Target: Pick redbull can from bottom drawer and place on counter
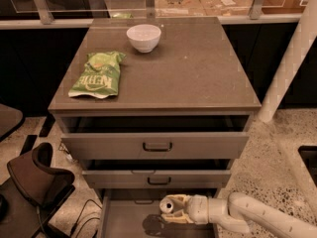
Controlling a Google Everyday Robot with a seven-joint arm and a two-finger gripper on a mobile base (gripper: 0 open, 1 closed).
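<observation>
While the pale arm [257, 218] reaches in from the lower right, the gripper [174, 210] hangs over the open bottom drawer [124, 221]. Its jaws are closed around the redbull can [167, 206], which appears lifted off the drawer floor, a dark shadow beneath it. On the counter [198, 73] rest a white bowl [143, 36] and a green snack bag [97, 74].

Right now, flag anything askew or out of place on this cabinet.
The redbull can is held roughly upright in the end effector, above the bottom drawer. Nothing looks spilled; the bowl sits upright.
</observation>
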